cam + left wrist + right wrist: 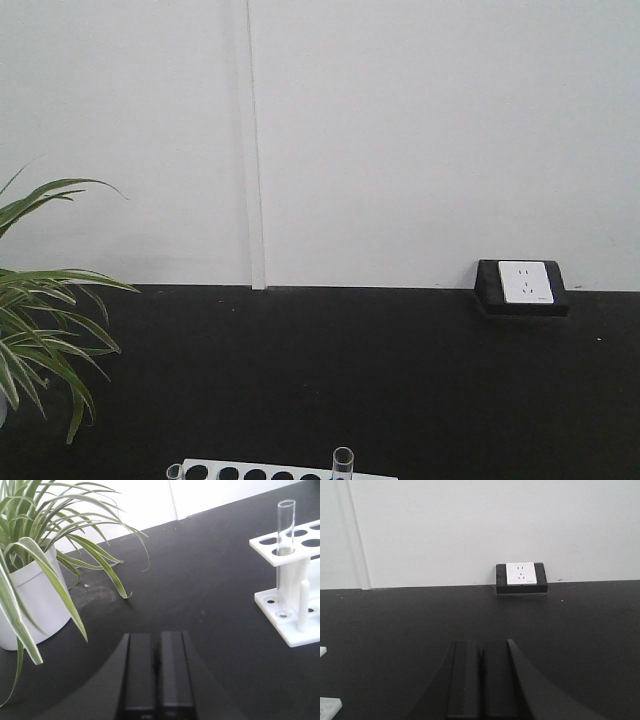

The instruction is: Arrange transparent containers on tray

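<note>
1. Left end effector (158,642): the fingers are pressing together with nothing between them, and it is hovering low over the black surface (200,580).
2. Right end effector (481,650): it is likewise closed and empty, and it is facing the wall socket (521,574).
3. Transparent containers (285,545): you are looking at two glass tubes standing upright in holes of the white rack (295,637), untouched. The tray is not appearing in any view, so you are working without a visible target.
4. Risk, grasp: clear glass is reading faintly against the dark surface. If you are misjudging its position while closing in, the fingers may be knocking a tube sideways or dragging the light rack along.
5. Risk, lift: pulling at an angle may be jamming a tube in its hole or tipping the rack.
6. Risk, reach: the potted plant (30,595) is spreading long leaves near the left arm's side, so a wide swing may be snagging them.
7. View differences:
   - The left wrist view is showing one tube's full length, the rack's base and the pot.
   - The front view is catching only the two tubes' tops (343,462), the rack's top edge (270,468) and neither end effector.
   - The right wrist view is showing only a corner of the rack and no tube.
</note>
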`<state>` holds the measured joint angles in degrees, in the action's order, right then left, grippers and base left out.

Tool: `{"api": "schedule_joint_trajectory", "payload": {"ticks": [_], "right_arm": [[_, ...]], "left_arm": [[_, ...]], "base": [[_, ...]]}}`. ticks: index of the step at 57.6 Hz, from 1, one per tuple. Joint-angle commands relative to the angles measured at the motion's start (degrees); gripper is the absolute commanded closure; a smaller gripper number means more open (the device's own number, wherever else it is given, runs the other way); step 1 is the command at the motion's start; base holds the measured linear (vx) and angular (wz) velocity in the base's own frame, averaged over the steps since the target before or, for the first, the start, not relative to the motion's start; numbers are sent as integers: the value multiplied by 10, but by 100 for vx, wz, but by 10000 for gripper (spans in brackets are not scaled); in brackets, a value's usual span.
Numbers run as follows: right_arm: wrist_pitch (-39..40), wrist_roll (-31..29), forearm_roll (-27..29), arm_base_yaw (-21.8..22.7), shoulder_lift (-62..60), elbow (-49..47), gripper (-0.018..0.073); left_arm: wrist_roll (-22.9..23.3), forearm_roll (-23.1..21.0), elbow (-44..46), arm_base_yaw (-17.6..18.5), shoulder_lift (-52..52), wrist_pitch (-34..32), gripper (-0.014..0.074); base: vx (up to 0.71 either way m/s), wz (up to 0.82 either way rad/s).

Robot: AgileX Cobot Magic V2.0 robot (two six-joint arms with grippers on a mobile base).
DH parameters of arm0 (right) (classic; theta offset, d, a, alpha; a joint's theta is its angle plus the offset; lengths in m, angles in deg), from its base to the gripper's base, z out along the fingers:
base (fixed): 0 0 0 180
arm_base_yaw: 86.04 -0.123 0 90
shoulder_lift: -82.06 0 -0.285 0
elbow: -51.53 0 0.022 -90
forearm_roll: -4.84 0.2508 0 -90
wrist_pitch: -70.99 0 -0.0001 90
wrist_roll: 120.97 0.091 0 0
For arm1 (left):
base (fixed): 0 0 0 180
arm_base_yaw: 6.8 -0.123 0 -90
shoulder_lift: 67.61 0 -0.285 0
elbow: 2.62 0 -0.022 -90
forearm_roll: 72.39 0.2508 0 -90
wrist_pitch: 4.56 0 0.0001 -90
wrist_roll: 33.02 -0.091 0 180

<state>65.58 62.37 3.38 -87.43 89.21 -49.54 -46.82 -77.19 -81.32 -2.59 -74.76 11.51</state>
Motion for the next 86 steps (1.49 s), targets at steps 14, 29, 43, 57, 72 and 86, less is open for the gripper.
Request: {"api": "schedule_joint_trajectory", "payload": {"ticks": [14,29,43,57,72,86], "right_arm": [[47,-4,-6,2,-4,5,571],[47,-4,-6,2,-4,5,571],[47,-4,-6,2,-4,5,571],[47,-4,-6,2,-4,5,571],[47,-4,-6,2,-4,5,571],[49,-4,-6,2,-4,5,571]], "left_arm": [[3,-2,-21,3,14,-49,603],[3,-2,-21,3,14,-49,603],[3,-2,-21,3,14,-49,603],[3,-1,-21,3,14,-51,603],[7,-4,-21,3,14,-78,603],[41,-37,-21,3,14,-79,603]], "base": [[0,0],[0,0],[0,0],[0,0],[0,0],[0,0]]}}
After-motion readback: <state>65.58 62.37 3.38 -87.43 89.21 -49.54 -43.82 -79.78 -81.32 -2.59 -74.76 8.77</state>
